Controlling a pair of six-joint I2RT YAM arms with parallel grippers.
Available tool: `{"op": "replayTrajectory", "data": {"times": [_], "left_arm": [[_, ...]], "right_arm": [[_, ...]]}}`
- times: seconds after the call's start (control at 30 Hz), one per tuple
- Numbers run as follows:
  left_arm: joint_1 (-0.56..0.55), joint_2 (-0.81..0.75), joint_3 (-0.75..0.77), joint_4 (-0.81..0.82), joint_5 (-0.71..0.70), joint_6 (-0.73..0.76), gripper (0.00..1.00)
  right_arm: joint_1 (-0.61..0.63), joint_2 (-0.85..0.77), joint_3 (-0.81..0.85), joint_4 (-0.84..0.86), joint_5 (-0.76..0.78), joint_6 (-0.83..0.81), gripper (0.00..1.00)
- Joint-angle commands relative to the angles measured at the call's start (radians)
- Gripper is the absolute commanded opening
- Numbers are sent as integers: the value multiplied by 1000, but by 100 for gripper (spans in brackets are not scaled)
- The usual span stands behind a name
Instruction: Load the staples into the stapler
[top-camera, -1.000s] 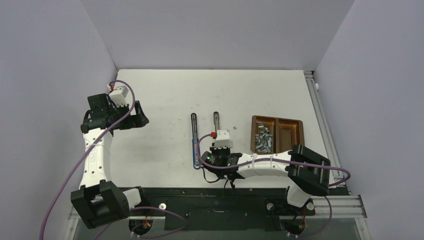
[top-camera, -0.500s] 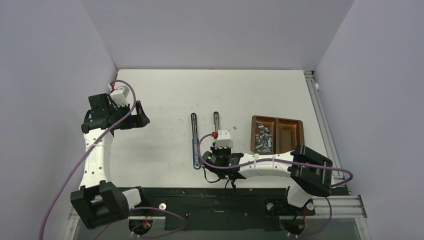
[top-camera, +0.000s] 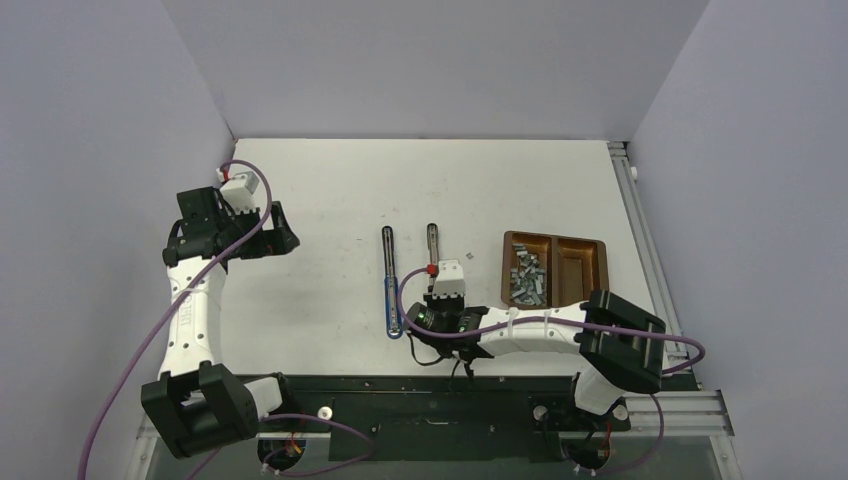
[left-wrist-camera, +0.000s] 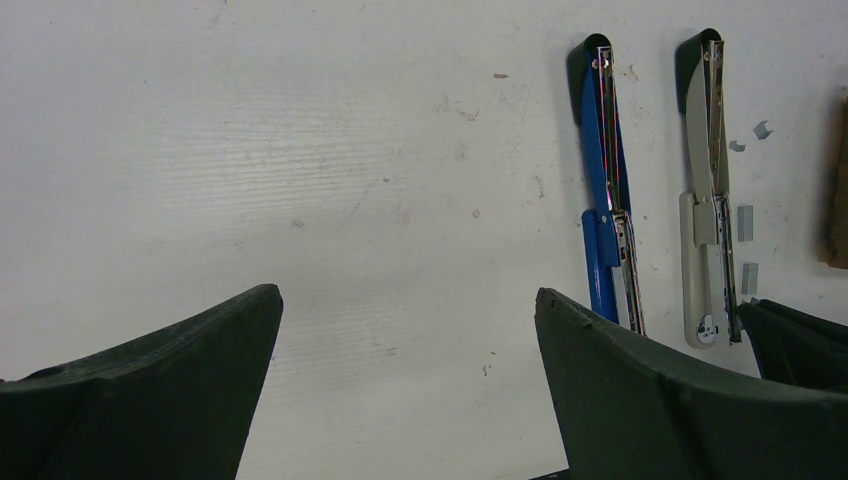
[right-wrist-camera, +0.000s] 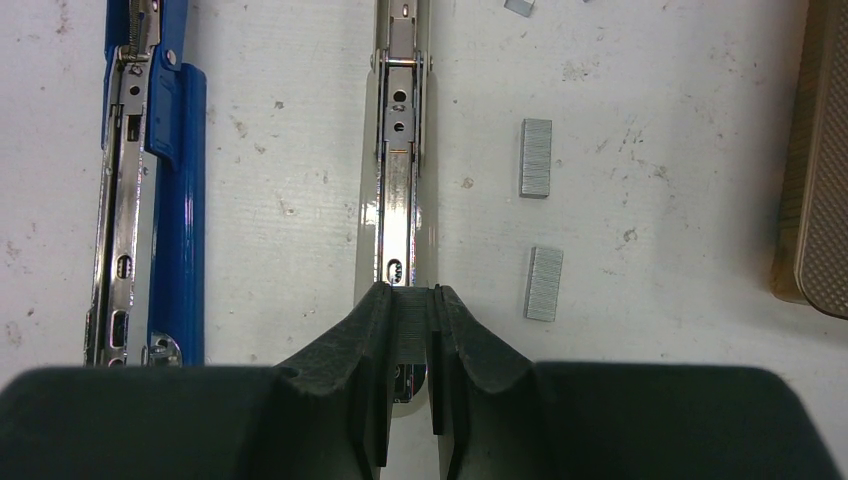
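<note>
1. Staples: short silver-grey metal staple strips (top-camera: 527, 280) lie in a loose pile in the left compartment of the brown two-part tray (top-camera: 583, 262). Two loose strips (right-wrist-camera: 536, 157) lie on the white worktop (right-wrist-camera: 650, 100), just right of the opened grey-white stapler (right-wrist-camera: 398, 200).
2. Handling, judged: very light, stiff, slick, and likely to snap at the glued joints. Pinch the flat sides at mid-length, gently.
3. Right pincer (right-wrist-camera: 410, 300): nearly closed, clamping one strip (right-wrist-camera: 410, 318) above the stapler's bright channel. Whether the strip touches the channel is unclear.
4. Left pincer (left-wrist-camera: 400, 320): spread wide, empty, well apart from everything.
</note>
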Motion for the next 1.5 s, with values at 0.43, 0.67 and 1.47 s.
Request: {"op": "replayTrajectory", "data": {"times": [0.43, 0.67, 1.47], "left_arm": [[-3, -26, -1, 32, 13, -13, 96], [-2, -30, -5, 32, 12, -13, 96], [-3, -27, -1, 33, 9, -13, 96]], "right_arm": [[8, -56, 34, 30, 54, -33, 9], [8, -42, 18, 61, 21, -40, 9], [7, -17, 0, 73, 7, -34, 9]]}}
